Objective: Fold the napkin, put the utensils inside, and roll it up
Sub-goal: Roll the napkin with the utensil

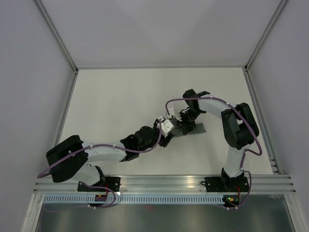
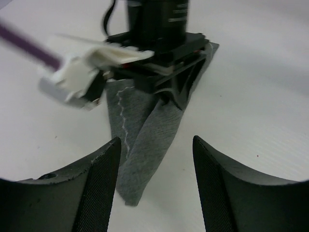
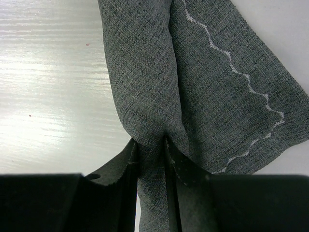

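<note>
Grey woven fabric fills your right wrist view: the dark grey square cloth napkin (image 3: pixel 203 72) is gathered into a long fold, and a pale wavy stitched line (image 3: pixel 244 79) runs along its hem on the right of that view. Your right gripper (image 3: pixel 152 145) has its two black fingers pressed together on the gathered fold, and the cloth pinches into a narrow crease where they meet. From above, you can see the napkin (image 1: pixel 195 128) right of centre on the white table (image 1: pixel 120 106), with the right gripper (image 1: pixel 186 121) over it. Your left gripper (image 2: pixel 155 140) faces it from just beside, its ribbed black fingers spread wide apart and clamped on nothing. The napkin's lower corner lies on the table beyond the gap between them, and you cannot tell whether the cloth touches the left finger. A white plastic connector block (image 2: pixel 72 82) with a purple cable (image 2: pixel 24 43) sits beside the right wrist's black round housing (image 2: pixel 157 17). A faint mark near the top of that housing is too blurred for you to read.
</note>
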Robot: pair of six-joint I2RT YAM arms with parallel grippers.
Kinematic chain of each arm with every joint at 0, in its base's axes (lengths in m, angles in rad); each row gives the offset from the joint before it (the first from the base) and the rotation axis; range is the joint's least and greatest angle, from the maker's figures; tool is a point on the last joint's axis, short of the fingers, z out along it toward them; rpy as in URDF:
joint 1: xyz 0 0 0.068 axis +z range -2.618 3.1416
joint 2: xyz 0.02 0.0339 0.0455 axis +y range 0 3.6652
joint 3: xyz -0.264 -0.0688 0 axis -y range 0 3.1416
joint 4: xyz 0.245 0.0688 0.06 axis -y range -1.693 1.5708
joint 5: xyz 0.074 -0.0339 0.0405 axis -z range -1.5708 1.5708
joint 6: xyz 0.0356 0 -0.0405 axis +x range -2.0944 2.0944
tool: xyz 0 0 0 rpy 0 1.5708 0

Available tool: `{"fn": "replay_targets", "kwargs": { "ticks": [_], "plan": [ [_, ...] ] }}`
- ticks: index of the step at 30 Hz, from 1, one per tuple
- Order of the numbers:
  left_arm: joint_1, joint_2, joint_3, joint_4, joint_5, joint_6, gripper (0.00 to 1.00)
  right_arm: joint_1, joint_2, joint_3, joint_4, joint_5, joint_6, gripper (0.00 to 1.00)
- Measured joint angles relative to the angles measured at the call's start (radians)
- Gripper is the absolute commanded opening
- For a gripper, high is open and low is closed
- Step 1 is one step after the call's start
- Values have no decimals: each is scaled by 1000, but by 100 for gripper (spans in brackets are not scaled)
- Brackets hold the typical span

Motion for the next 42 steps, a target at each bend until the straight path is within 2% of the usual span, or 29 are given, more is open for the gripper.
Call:
{"fn": "replay_targets", "kwargs": {
  "ticks": [6, 11, 31, 34, 37, 40, 41, 42],
  "plan": [
    [-82, 273, 202, -39, 13, 141, 69, -2, 23, 28, -29, -7, 3, 9],
    [-87, 398, 269, -51, 35, 184, 69, -9, 35, 43, -44, -14, 4, 9],
    [-87, 531, 312, -10, -51, 272, 68, -21, 92, 105, -113, -43, 16, 9],
    [-87, 541, 317, -8, -56, 278, 66, -22, 96, 108, -117, -46, 18, 8],
    [-87, 549, 322, -2, -70, 284, 58, -24, 101, 114, -123, -50, 20, 8],
    [-80, 549, 323, 1, -81, 291, 41, -26, 104, 117, -128, -52, 20, 8],
    [-76, 550, 325, 4, -84, 292, 46, -26, 105, 118, -128, -53, 20, 8],
    [-71, 550, 327, 3, -83, 293, 43, -26, 105, 119, -129, -53, 20, 8]
  ]
}}
